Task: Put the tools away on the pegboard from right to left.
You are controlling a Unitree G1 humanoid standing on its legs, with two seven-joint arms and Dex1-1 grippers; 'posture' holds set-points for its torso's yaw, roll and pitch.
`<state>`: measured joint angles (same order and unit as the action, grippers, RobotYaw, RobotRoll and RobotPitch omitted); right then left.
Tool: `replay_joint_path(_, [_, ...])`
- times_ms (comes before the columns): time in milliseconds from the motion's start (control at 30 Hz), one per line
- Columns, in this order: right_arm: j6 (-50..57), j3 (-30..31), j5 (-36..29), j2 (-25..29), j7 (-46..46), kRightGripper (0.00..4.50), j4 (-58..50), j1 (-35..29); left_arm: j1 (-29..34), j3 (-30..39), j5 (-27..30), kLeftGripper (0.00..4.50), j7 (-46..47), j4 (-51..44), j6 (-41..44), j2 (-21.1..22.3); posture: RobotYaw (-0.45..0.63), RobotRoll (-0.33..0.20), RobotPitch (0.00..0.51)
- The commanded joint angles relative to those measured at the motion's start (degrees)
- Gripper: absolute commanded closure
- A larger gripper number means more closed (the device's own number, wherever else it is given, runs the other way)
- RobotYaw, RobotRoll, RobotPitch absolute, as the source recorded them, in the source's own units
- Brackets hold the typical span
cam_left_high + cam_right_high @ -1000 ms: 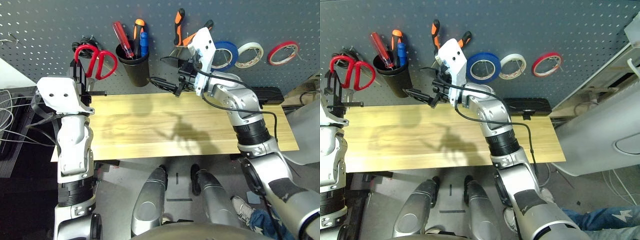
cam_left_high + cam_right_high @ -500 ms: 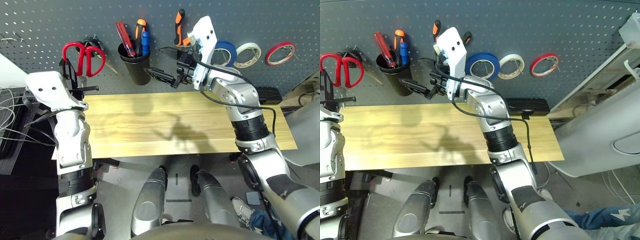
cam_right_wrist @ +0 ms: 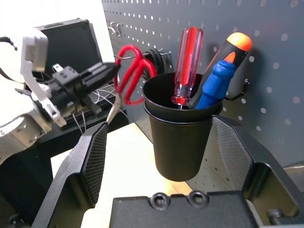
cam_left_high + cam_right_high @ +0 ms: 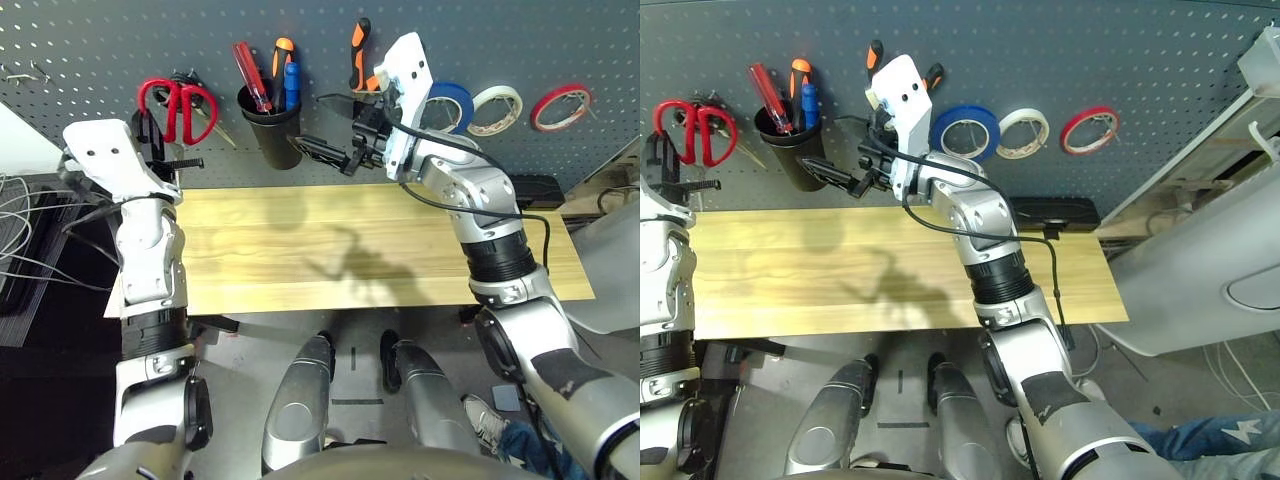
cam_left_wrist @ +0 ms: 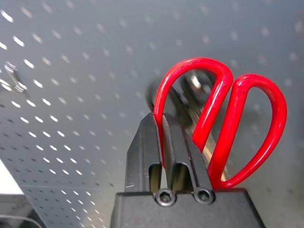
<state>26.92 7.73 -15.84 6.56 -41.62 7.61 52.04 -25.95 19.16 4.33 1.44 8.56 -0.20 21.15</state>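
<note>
Running below the pegboard [image 4: 120, 40], a bare pale wooden counter [image 4: 330, 255] spans the workspace. On the board sit a black cup [image 4: 268, 125] of screwdrivers, pliers [image 4: 357, 50] and three tape rolls, blue [image 4: 452, 105] nearest. The left hand [image 5: 164, 142] pinches one loop of the red-handled scissors [image 4: 177, 103] against the board. The right hand [image 4: 330, 153] gapes wide, holding nothing, before the cup.

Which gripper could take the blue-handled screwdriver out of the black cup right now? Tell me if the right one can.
Probably yes. The right gripper is open and faces the black cup, with the blue-handled screwdriver between its fingers' lines and nothing in the way. The left gripper holds the red-handled scissors.
</note>
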Motion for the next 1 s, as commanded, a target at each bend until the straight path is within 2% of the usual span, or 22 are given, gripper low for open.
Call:
replay_joint_path(33, [-0.56,-0.07,0.21,-0.01,1.14,0.0,0.07,-1.32,2.04,-1.92,-1.59,3.35,-0.57,2.26,-1.93,-0.67,0.15,0.0,0.245])
replay_joint_path(133, [-1.56,-0.48,0.41,0.4,2.16,0.0,-0.6,-3.55,3.83,-3.67,-3.05,2.32,-0.44,2.16,-5.17,-1.51,0.15,0.0,0.246])
replay_joint_path(267, [-2.1,-0.69,1.11,1.67,4.25,0.0,-2.16,-9.52,7.15,-6.58,-6.54,0.97,-0.35,3.93,-10.59,-2.1,0.14,0.0,0.249])
replay_joint_path(333, [-2.27,-0.97,2.1,2.72,6.26,0.0,-3.05,-14.45,9.06,-7.98,-7.13,0.25,-0.78,4.75,-12.01,-2.94,0.13,0.0,0.252])
replay_joint_path(367, [-2.35,-1.11,2.51,3.09,7.19,0.0,-3.25,-16.19,9.7,-8.55,-7.32,0.03,-1.02,5.19,-12.44,-3.26,0.13,0.0,0.252])
replay_joint_path(467, [-3.5,-1.98,4.82,4.13,11.27,0.0,-1.43,-20.48,11.08,-10.19,-7.47,0.03,-1.82,7.2,-13.77,-4.44,0.11,0.0,0.256])
replay_joint_path(700, [-9.44,-4.44,9.35,6.93,17.54,0.0,6.49,-25.17,11.14,-12.69,-7.12,0.03,-3.85,11.18,-13.13,-5.59,0.08,0.0,0.27])
replay_joint_path(833, [-11.51,-6.6,11.61,8.74,22.12,0.0,12.08,-24.49,10.02,-13.09,-6.48,0.03,-4.8,14.55,-12.24,-6.21,0.06,0.0,0.275])
replay_joint_path(1000, [-12.13,-12.4,11.05,10.28,28.05,0.0,20.68,-21.0,7.75,-14.19,-6.22,0.03,-5.66,18.12,-10.88,-7.62,0.05,0.0,0.283])
